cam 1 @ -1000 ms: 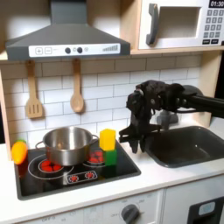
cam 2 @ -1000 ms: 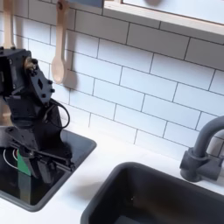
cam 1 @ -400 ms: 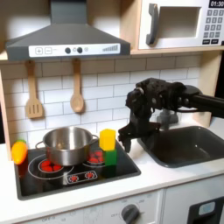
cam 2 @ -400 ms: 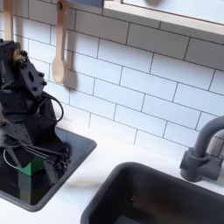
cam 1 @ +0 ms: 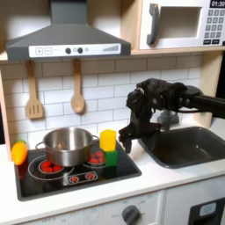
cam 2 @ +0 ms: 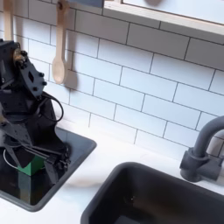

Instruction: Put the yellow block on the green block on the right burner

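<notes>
The gripper (cam 1: 128, 137) hangs low just beside the hob's edge at the first exterior view's right, its dark fingers pointing down with nothing between them, though whether the jaws stand spread or together I cannot tell from either camera. The yellow block (cam 1: 107, 140) already sits on top of the green block (cam 1: 110, 158), a stack of 2 on the right burner (cam 1: 97, 159) of the black hob (cam 1: 79, 179), so the task looks complete or nearly so. In the second exterior view the green block (cam 2: 32, 166) peeks out behind the arm's black frame. Both blocks look like light, rigid, smooth plastic; judged from that, a firm pinch across 2 opposite flat sides near the middle would hold best, and the stack would topple at a slight nudge. The steel pot (cam 1: 68, 146) stands just beside the stack on the first exterior view's left, with a rounded yellow-orange toy (cam 1: 18, 153) at the hob's far left edge. Open room lies toward the first exterior view's right, over the white counter (cam 1: 167, 176) and the sink (cam 1: 188, 146); a withdrawal would probably be safest upward and that way, clear of the tower and the pot.
</notes>
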Tool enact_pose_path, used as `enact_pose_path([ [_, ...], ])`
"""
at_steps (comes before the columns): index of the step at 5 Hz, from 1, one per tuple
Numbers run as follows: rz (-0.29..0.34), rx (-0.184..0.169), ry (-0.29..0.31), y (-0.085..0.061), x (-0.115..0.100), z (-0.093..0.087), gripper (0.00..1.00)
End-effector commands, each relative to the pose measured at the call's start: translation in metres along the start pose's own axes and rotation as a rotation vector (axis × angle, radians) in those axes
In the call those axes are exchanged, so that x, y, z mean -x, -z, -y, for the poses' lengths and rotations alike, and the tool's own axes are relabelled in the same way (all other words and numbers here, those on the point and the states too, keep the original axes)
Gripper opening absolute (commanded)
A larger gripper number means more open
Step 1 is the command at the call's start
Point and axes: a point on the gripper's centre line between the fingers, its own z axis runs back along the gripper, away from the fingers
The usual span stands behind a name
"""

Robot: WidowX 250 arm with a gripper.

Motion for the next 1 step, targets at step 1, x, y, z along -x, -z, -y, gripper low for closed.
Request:
enact_pose_path([
  [1, 0.003, -0.001, 0.0, -0.0003, -0.0006, -0.0002, 1.0],
])
